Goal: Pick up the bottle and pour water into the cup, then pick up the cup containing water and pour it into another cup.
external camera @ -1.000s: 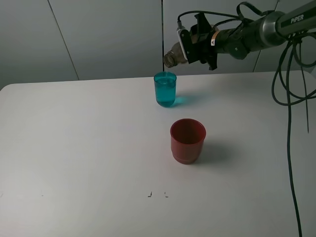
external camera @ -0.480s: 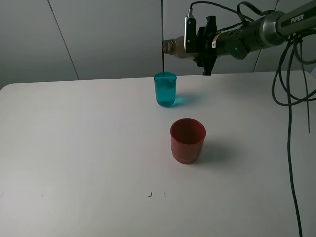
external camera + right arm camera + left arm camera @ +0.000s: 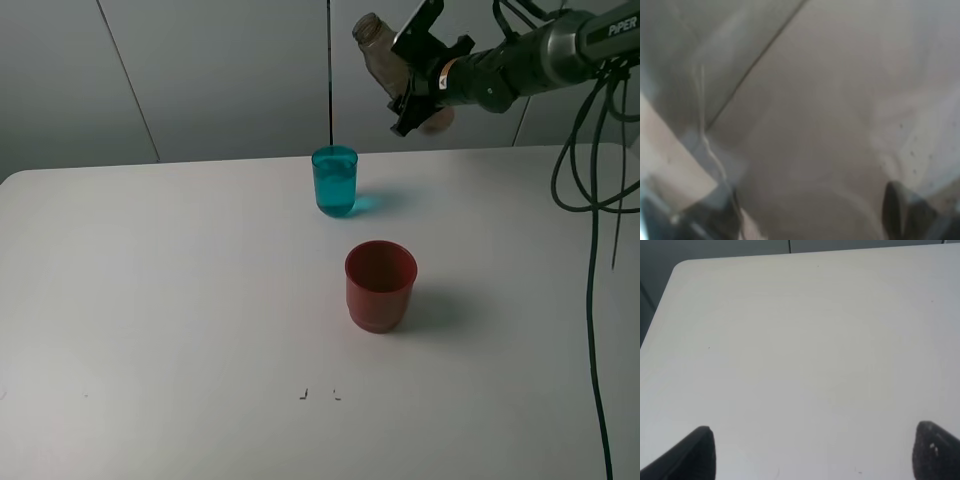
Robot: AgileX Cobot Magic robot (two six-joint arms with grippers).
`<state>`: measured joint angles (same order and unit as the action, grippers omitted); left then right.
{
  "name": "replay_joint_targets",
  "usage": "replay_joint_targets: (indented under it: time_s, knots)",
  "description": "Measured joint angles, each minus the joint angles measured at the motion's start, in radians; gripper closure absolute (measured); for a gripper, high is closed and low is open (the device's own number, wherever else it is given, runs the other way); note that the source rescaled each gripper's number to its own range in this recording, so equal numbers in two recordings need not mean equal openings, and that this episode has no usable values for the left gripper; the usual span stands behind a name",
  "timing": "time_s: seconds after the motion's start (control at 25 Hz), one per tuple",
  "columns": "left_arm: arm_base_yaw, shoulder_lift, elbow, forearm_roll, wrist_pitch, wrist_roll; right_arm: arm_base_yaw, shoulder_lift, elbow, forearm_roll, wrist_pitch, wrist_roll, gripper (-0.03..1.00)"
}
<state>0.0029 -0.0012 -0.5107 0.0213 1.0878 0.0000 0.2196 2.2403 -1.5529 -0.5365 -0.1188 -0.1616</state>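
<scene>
Step in hand: we judge that the first pour is done or nearly done. The bottle should be stood down so that the teal cup can be lifted.
Bottle: it is in the air at the upper right of the high frame, above and a little right of the teal cup. It is tilted with its neck pointing up and left, and its mouth is not over the cup.
Right end effector: clamped on the bottle's body. Its wrist view shows only blurred grey plastic close up.
Left end effector: its dark tips stand well apart, with nothing between them, over bare worktop.
Doing it well: we would bring the bottle fully upright before lowering it. We would set it on open worktop at the right of the frame, well apart from both cups, and let go only once its base sits flat.
Teal cup: upright at the upper middle of the frame. It appears to hold water most of the way up, though the tinted wall makes the level uncertain.
Red cup: upright, nearer the centre and below the teal cup, well apart from it. We see no water inside.
Bottle contents: we cannot tell what remains.
</scene>
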Motion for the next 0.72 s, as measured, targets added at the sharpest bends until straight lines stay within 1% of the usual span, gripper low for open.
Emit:
replay_joint_targets:
  time_s: [0.08,0.2,0.32,0.44,0.48,0.64,0.72]
  knots:
    - [0.0,0.0,0.0,0.0,0.0,0.0,-0.019,0.0,0.014,0.0,-0.011,0.092,0.97]
    - [0.0,0.0,0.0,0.0,0.0,0.007,-0.047,0.0,0.038,0.0,-0.046,0.182,0.97]
    - [0.0,0.0,0.0,0.0,0.0,0.007,-0.078,0.0,0.076,0.0,-0.129,0.295,0.97]
    - [0.0,0.0,0.0,0.0,0.0,0.007,-0.113,0.0,0.114,0.0,-0.203,0.385,0.97]
    - [0.0,0.0,0.0,0.0,0.0,0.007,-0.127,0.0,0.131,0.0,-0.241,0.415,0.97]
    - [0.0,0.0,0.0,0.0,0.0,0.007,-0.181,0.0,0.195,0.0,-0.357,0.488,0.97]
    - [0.0,0.0,0.0,0.0,0.0,0.007,-0.205,0.0,0.222,0.0,-0.418,0.501,0.97]
